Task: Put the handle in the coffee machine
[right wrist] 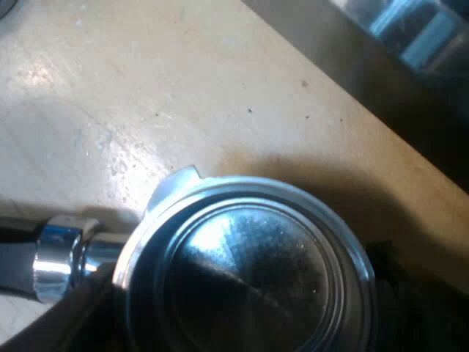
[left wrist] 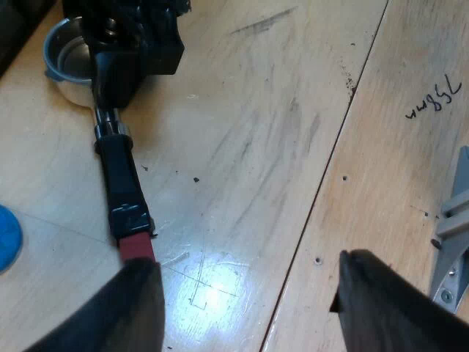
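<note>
The metal holder (left wrist: 121,183) is lying flat on the pale, scuffed wooden table (left wrist: 256,132), its round basket shining bare inside and its dark handle ending in red just beside one finger of the left gripper (left wrist: 249,308), which is hovering with its fingers spread wide. The right gripper (left wrist: 121,70) is sitting over the holder's neck by the basket, and whether it is clutching anything cannot be told. A blue tamper (left wrist: 6,238) is resting near the handle, bare wood is stretching past a seam (left wrist: 330,161) toward a metal bracket (left wrist: 454,242), and the coffee machine's edge is passing near the basket.
</note>
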